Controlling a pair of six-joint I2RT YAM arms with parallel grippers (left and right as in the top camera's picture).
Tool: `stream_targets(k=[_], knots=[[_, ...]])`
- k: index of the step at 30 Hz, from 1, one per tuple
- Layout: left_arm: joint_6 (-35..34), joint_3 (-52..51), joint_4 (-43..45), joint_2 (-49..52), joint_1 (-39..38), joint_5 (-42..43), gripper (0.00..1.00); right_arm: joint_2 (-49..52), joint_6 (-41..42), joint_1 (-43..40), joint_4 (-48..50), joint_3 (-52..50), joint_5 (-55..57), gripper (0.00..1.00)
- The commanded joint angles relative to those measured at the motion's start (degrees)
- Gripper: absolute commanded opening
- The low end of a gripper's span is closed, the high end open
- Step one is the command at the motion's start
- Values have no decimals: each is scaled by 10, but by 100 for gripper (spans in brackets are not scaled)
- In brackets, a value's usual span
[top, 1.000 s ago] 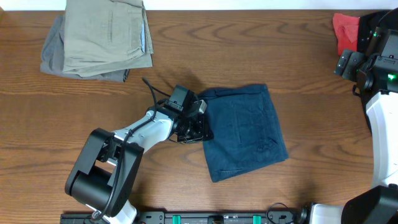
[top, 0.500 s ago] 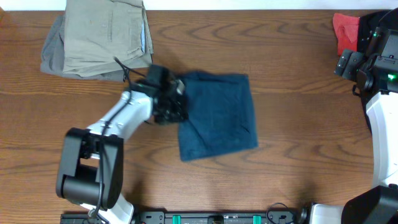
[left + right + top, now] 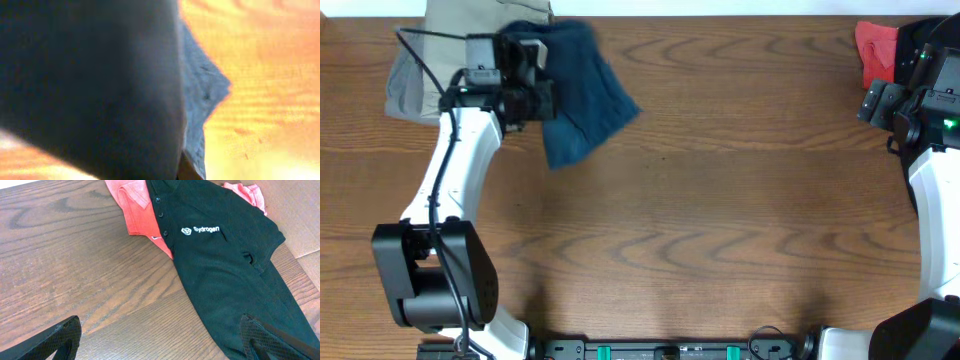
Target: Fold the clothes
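Near right edge, right gripper (image 3: 160,325): fingers spread wide, nothing between. Further back, left gripper (image 3: 532,88) pinched tight on folded dark navy blue cloth shorts (image 3: 585,95) by far-left corner, right next to khaki folded stack (image 3: 480,30) sitting on grey piece (image 3: 405,90). Far-right corner: black polo shirt (image 3: 225,265) lying over coral-red garment (image 3: 137,210).

Dark wood-grain table (image 3: 720,220) w/ pale strip (image 3: 720,7) at far edge.

white "Sydrogen" logo and wordmark, on black polo shirt (image 3: 225,255) chest
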Motion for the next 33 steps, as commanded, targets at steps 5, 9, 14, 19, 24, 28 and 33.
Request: stream_targets(k=[5,9,14,19,24,28,33], knots=[[19,34,63,7,10,-95,6,2,4,-3,0,1,7,99],[19,34,103,7,10,-153,6,2,4,-3,0,1,7,99],[37,33,156,7,10,-244,6,2,4,-3,0,1,7,99],[45,33,160,7,14,-284,6,2,4,-3,0,1,7,99],[24,33,144,7,13,-283,6,2,4,-3,0,1,7,99],[-19,33,142,2,-8,-264,6,2,4,-3,0,1,7,99],[-98,33,107,-8,-39,-229,6,2,4,-3,0,1,7,99]])
